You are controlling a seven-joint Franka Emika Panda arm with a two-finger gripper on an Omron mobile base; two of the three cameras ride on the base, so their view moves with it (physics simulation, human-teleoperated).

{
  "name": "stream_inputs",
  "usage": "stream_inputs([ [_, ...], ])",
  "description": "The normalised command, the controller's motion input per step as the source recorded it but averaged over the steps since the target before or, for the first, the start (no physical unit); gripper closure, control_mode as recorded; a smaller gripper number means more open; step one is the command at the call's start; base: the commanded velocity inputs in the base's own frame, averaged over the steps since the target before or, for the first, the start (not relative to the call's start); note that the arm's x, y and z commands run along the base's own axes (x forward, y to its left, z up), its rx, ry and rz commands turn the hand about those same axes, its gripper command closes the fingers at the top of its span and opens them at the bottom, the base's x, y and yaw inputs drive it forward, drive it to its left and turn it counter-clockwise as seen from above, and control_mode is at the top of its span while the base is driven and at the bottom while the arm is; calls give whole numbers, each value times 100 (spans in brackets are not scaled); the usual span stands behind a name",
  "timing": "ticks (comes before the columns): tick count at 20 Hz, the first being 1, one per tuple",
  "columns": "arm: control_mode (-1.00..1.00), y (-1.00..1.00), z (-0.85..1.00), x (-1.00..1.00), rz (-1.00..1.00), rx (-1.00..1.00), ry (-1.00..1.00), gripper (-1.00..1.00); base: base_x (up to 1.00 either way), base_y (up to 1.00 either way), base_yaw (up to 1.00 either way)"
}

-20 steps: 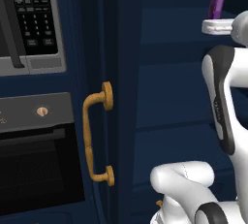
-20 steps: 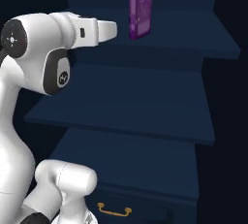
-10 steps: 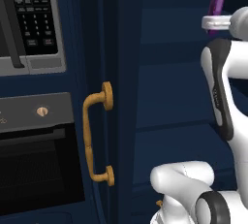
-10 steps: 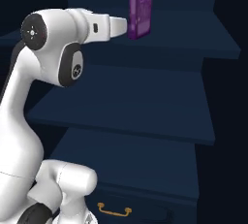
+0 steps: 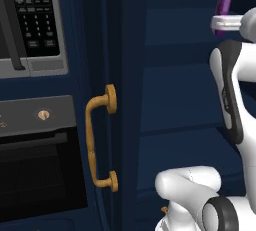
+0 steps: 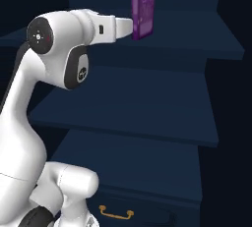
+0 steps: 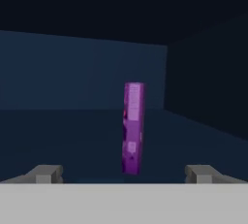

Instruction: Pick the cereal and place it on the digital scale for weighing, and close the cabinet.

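The cereal [image 7: 133, 128] is a thin purple box standing upright on an upper shelf of the open cabinet [image 6: 147, 103], seen edge-on in the hand view. It also shows as the purple cereal [image 6: 143, 14] just beyond my hand, and as the cereal [image 5: 223, 2] at the top right. My gripper [image 7: 124, 173] is open, level with the box's lower part and a short way in front of it. Its fingertips [image 7: 46, 173] stand wide to either side, touching nothing. The digital scale is out of view.
The cabinet's navy door edge carries a vertical brass handle [image 5: 97, 140]. Left of it sit a black oven [image 5: 35, 175] and a microwave panel [image 5: 35, 20]. Dark shelves step down below the cereal, with a drawer handle [image 6: 115, 214] at the bottom.
The arm has risen and stretched forward, bringing the hand closer to the cereal box. The jaws have stayed open and the box has not moved.
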Motion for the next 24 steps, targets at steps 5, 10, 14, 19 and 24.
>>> stream_inputs([
  [5,-100,0,0,-10,-5,-2,-11,-100,0,0,0],
  [10,-100,-21,0,-5,-8,-1,-10,-100,0,0,0],
  [14,-100,-23,0,0,-3,0,-1,-100,0,0,0],
  [19,-100,-27,0,4,-1,0,-1,-100,0,0,0],
  [24,-100,-12,0,28,0,0,0,-100,0,0,0],
])
